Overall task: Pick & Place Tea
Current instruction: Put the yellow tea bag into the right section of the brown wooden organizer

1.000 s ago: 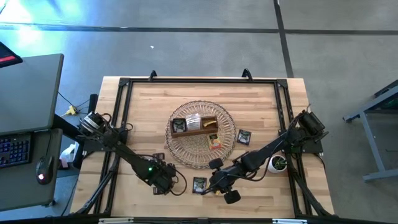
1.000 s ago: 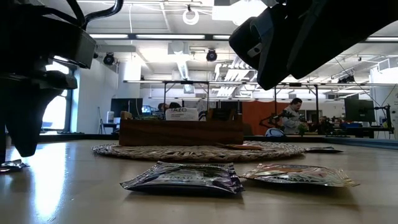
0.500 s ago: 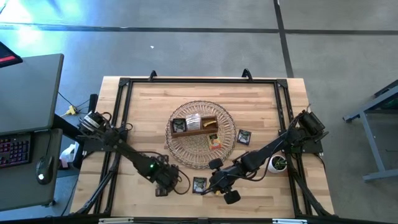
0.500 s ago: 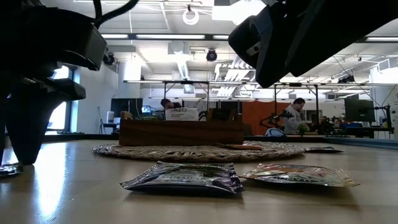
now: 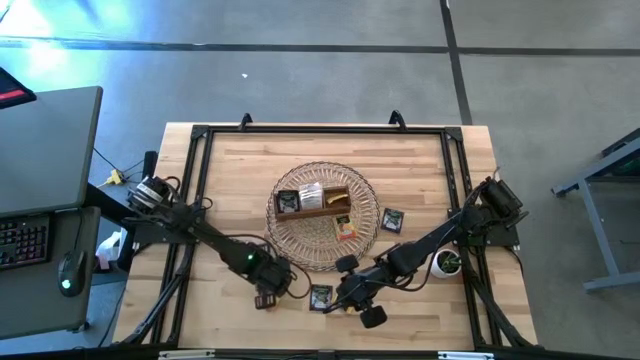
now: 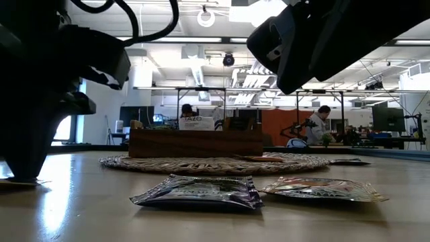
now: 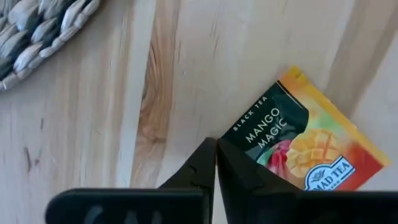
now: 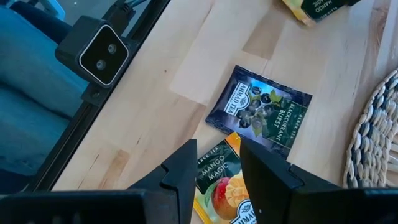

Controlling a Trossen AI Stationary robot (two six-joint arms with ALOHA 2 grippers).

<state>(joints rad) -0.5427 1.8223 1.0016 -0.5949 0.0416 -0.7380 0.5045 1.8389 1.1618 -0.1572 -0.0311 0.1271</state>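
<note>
"Tea sachet (image 7: 311,149) at the left fingers (image 7: 199,168): is it held?"

"The left gripper (image 7: 215,146) has its fingers closed tight together, tips down at the corner of that orange mango sachet. The sachet lies flat on the table (image 7: 93,124). I cannot tell whether any paper is caught between the tips."

"And the right fingers (image 8: 183,165)?"

"Apart. The right gripper (image 8: 217,149) hangs above the table with a second mango sachet (image 8: 227,180) showing in the gap between them. It touches nothing."

"What lies just beyond that?"

"A dark blackcurrant sachet (image 8: 261,112) flat on the wood, touching the second mango sachet's far corner. In the low view the two lie side by side in front of the wicker basket (image 6: 215,163)."

"Where are both grippers on the table?"

"Near the front edge, just in front of the basket (image 5: 290,250), left gripper (image 5: 266,295) to the left, right gripper (image 5: 345,295) to the right, with the blackcurrant sachet (image 5: 320,296) between them."

"The rest of the tea?"

"A wooden tray (image 5: 325,208) sits on the basket with sachets standing in it: a black one (image 5: 288,202), white ones (image 5: 312,193) and a yellow one (image 5: 340,198). One orange sachet (image 5: 346,230) lies on the basket in front of the tray, and another black sachet (image 5: 392,220) lies on the table just right of the basket."
</note>
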